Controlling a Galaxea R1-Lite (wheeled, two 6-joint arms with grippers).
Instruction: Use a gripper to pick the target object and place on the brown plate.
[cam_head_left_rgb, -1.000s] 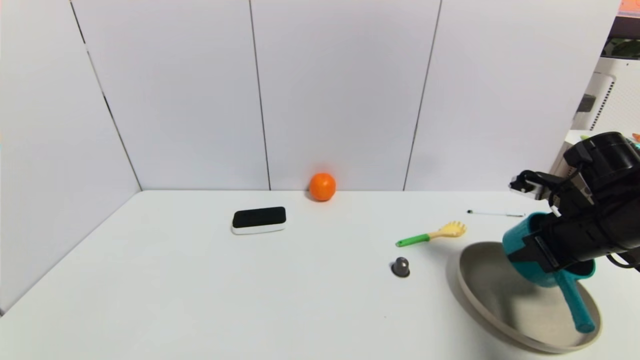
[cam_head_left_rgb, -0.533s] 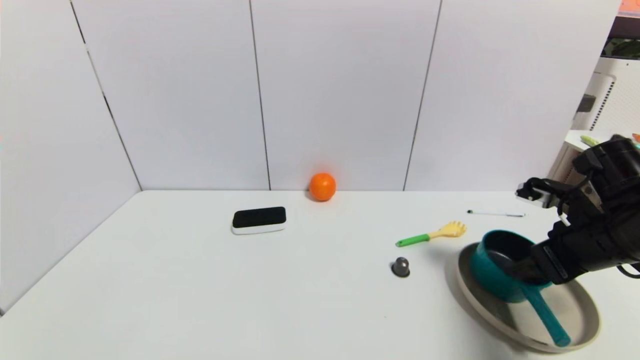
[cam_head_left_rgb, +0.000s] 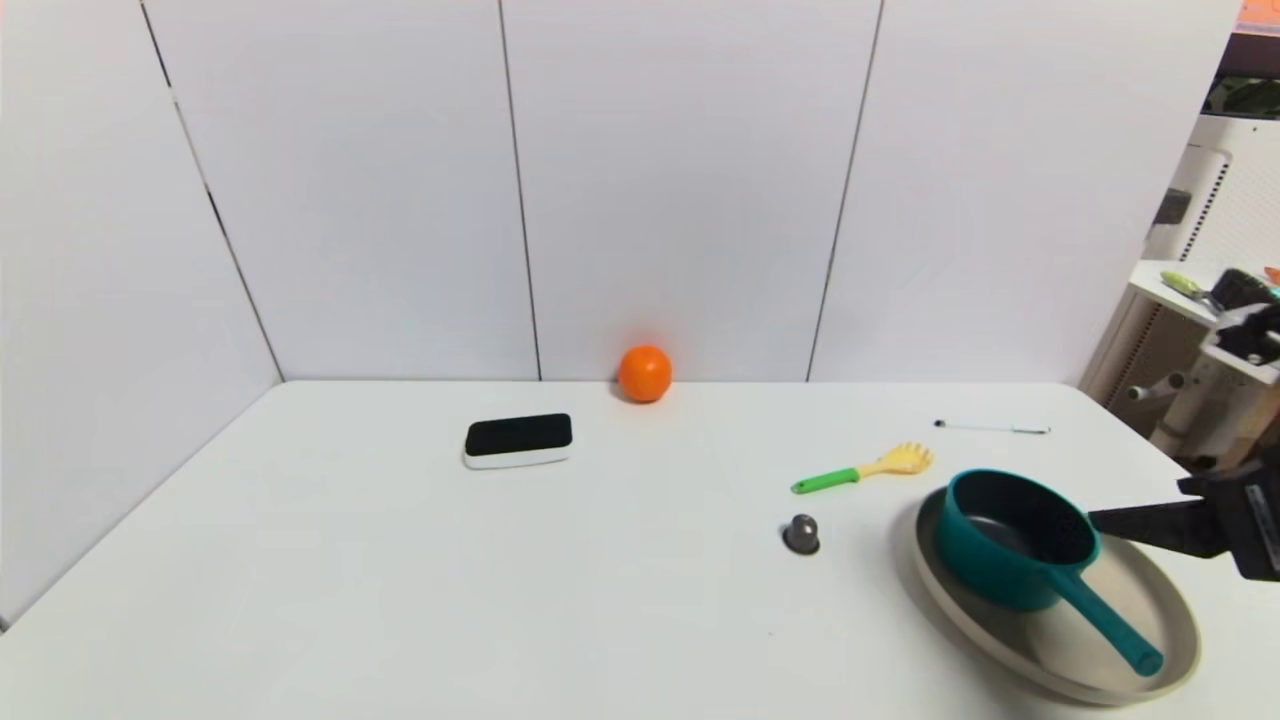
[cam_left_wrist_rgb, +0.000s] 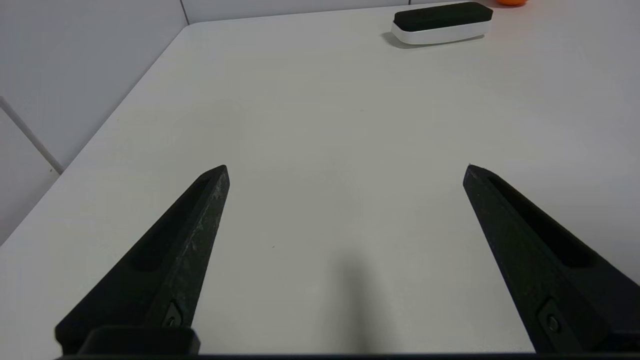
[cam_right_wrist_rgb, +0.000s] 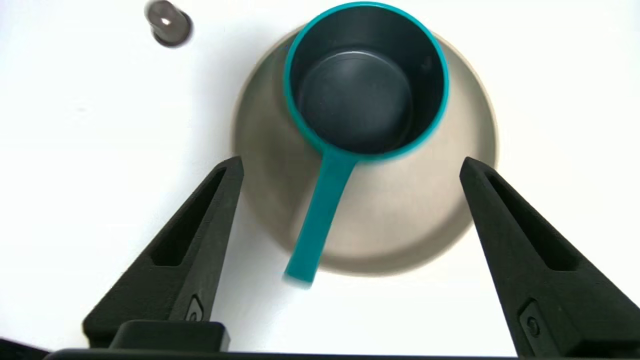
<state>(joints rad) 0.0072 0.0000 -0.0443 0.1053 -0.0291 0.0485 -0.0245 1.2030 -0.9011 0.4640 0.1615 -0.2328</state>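
Placement appears complete: the teal saucepan (cam_head_left_rgb: 1015, 540) sits upright on the brown plate (cam_head_left_rgb: 955, 610), its bowl toward the plate's far-left portion and its straight handle (cam_head_left_rgb: 1110, 622) running across the plate floor toward the near-right rim, where the handle end reaches or slightly overhangs the edge. In the right wrist view the saucepan (cam_right_wrist_rgb: 367, 80) rests with its dark interior facing up, which indicates a stable, flat seating on the plate (cam_right_wrist_rgb: 415, 220) rather than a tilt against the raised rim. The right gripper (cam_right_wrist_rgb: 352, 165) stands clear of the saucepan with its two fingers spread wide apart and nothing between them; in the head view only part of it shows at the right edge (cam_head_left_rgb: 1190, 528), just beside the plate, consistent with a release position that avoids knocking the handle. The left gripper (cam_left_wrist_rgb: 347, 170) is parked over bare table (cam_left_wrist_rgb: 320, 125) on the left, fingers likewise spread apart and holding nothing, well away from the work. Other items lie apart from the plate: a grey capsule (cam_head_left_rgb: 801, 534) near its left side, a yellow-and-green fork (cam_head_left_rgb: 865, 468) beyond it, an orange ball (cam_head_left_rgb: 644, 373) at the back wall, and a black-and-white block (cam_head_left_rgb: 518, 440). Judged from this layout, no corrective step seems required beyond withdrawing the right arm without brushing the handle.
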